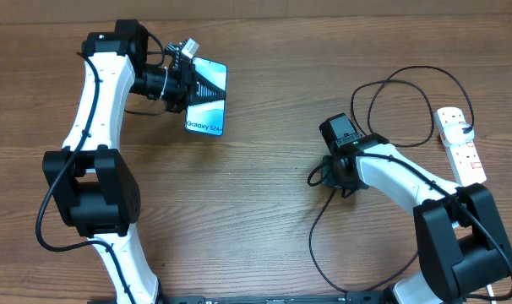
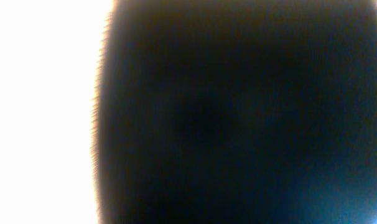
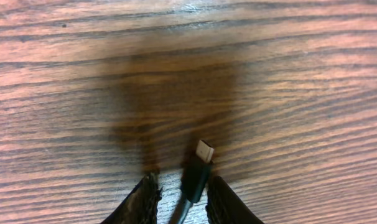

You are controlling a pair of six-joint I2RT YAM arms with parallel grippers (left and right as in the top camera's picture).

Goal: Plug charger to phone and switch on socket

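- The phone [image 1: 207,100] is being held along one long edge by the left gripper [image 1: 187,87], which is clamped narrowly on it, above the table, left of centre, with its screen facing up.
- The charger [image 3: 196,174] is lying with its plug on the wood between the partly open fingers of the right gripper [image 3: 182,190].
- The socket [image 1: 461,145] is being left at the right edge, well apart from both grippers.
- The left wrist view is being blocked by a dark blur.

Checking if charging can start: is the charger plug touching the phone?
Apart. The overhead view shows the phone well to the left of the right hand, which is open around the charger plug.
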